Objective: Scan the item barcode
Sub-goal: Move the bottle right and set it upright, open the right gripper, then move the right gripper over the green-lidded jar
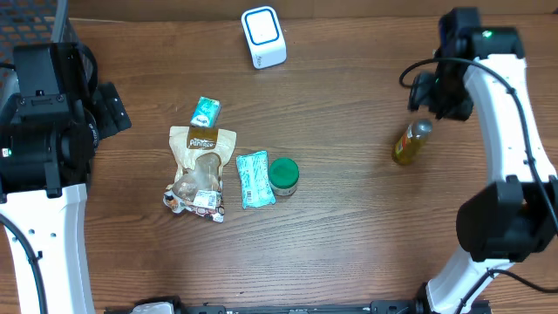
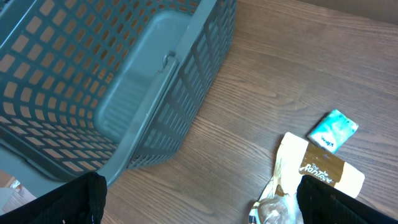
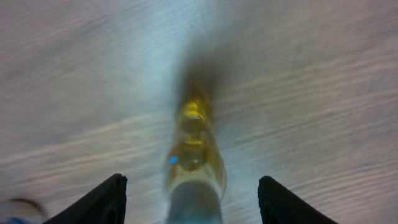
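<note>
A small bottle [image 1: 410, 144] of yellow liquid with a grey cap stands upright on the table at the right. In the blurred right wrist view the bottle [image 3: 194, 146] points away from the camera, cap end nearest. My right gripper [image 1: 433, 98] [image 3: 193, 186] is open, moving above the bottle. The white barcode scanner [image 1: 263, 37] stands at the back centre. My left gripper [image 1: 109, 109] [image 2: 199, 202] is open over bare wood at the far left, with nothing between its fingers.
A brown snack pouch [image 1: 200, 170] [image 2: 317, 171], a small teal packet [image 1: 206, 111] [image 2: 333, 130], a teal pack [image 1: 255, 179] and a green-lidded jar [image 1: 283, 175] lie left of centre. A grey-blue plastic basket [image 2: 124, 81] shows in the left wrist view.
</note>
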